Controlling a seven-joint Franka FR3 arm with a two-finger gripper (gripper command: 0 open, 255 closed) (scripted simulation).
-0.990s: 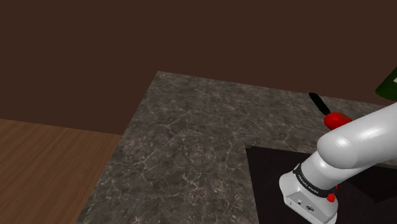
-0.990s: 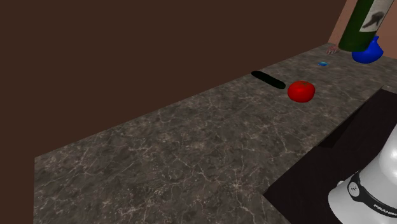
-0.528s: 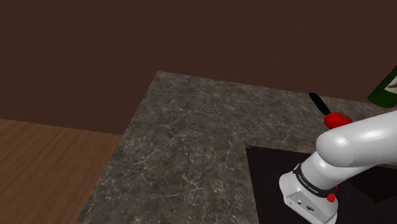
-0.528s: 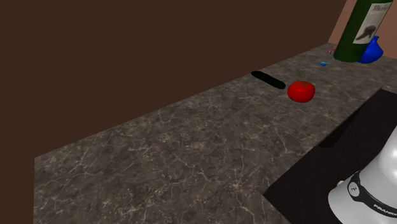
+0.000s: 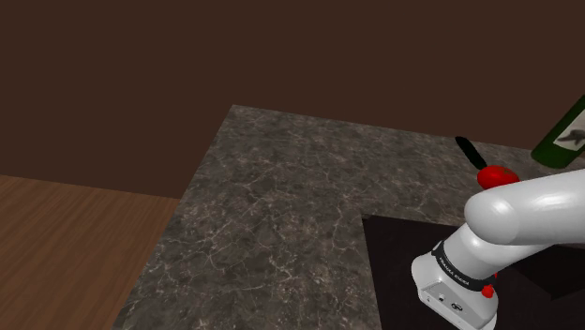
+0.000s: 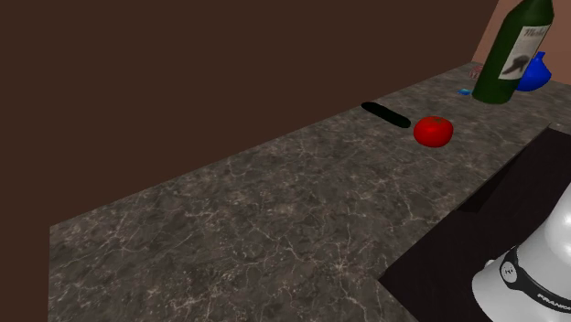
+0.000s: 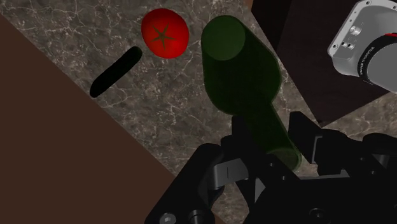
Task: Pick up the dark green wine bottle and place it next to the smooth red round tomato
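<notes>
I am clamping my pincer (image 7: 273,129) on the neck of the bottle (image 6: 499,73), with both fingers (image 7: 244,137) pressing against its sides. The bottle is showing dark green and slightly see-through, with a wide round body, a narrow neck and a pale label (image 6: 523,46) bearing a dark figure. In the second exterior view it is leaning toward one o'clock and hanging between one and two o'clock of the tomato (image 6: 433,131), apart from it, over the stone counter (image 6: 274,210). A blue thing (image 6: 538,75) is peeking out from behind it.
</notes>
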